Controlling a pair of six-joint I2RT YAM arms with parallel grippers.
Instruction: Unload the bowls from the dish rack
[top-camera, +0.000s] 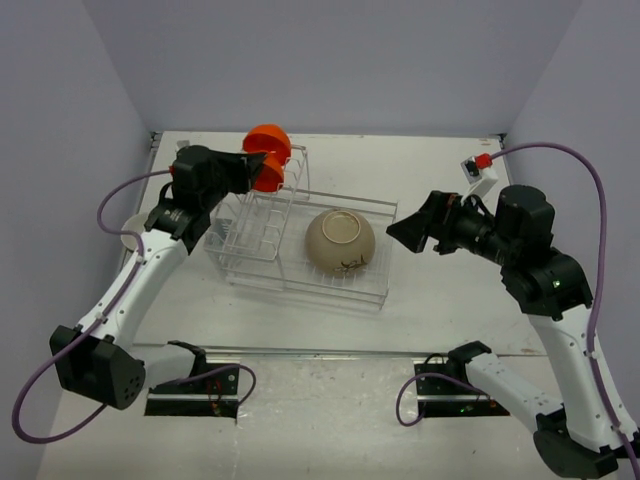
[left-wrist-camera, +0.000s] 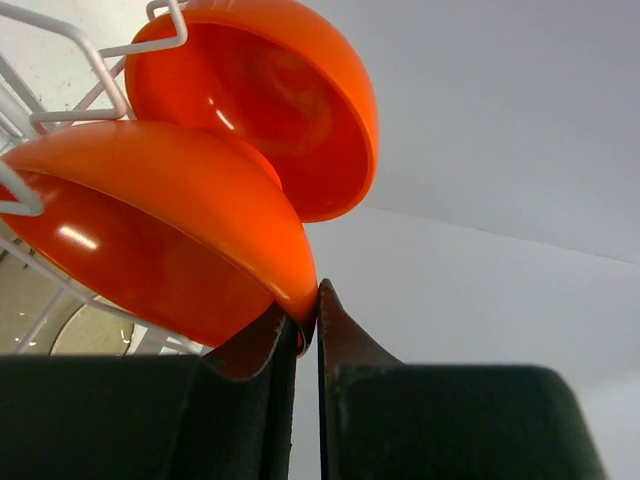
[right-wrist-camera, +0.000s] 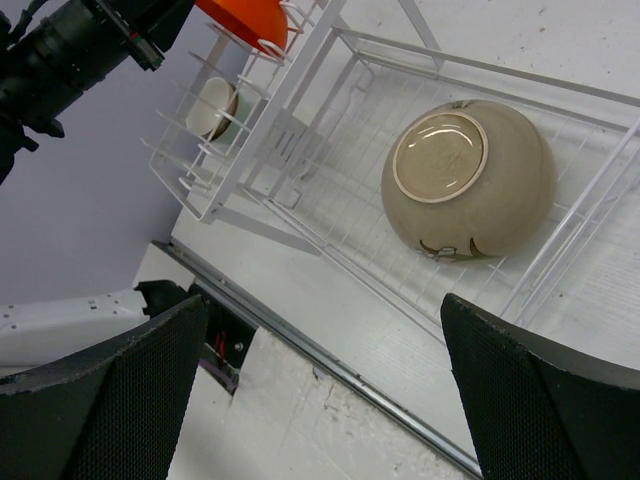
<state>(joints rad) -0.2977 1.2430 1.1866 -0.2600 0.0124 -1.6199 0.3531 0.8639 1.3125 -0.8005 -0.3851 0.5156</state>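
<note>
Rim of front orange bowl (left-wrist-camera: 150, 230) at dish rack (top-camera: 250, 272) far-left corner is pinched by left gripper (left-wrist-camera: 308, 312); lift-out needed next; right gripper (top-camera: 405, 230) held wide.

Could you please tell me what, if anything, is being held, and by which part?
The left gripper pinches the nearer orange bowl by its rim; the right gripper holds nothing.

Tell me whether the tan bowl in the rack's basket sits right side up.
No, the tan bowl lies upside down in the dish rack, its foot ring facing up toward the camera.
</note>
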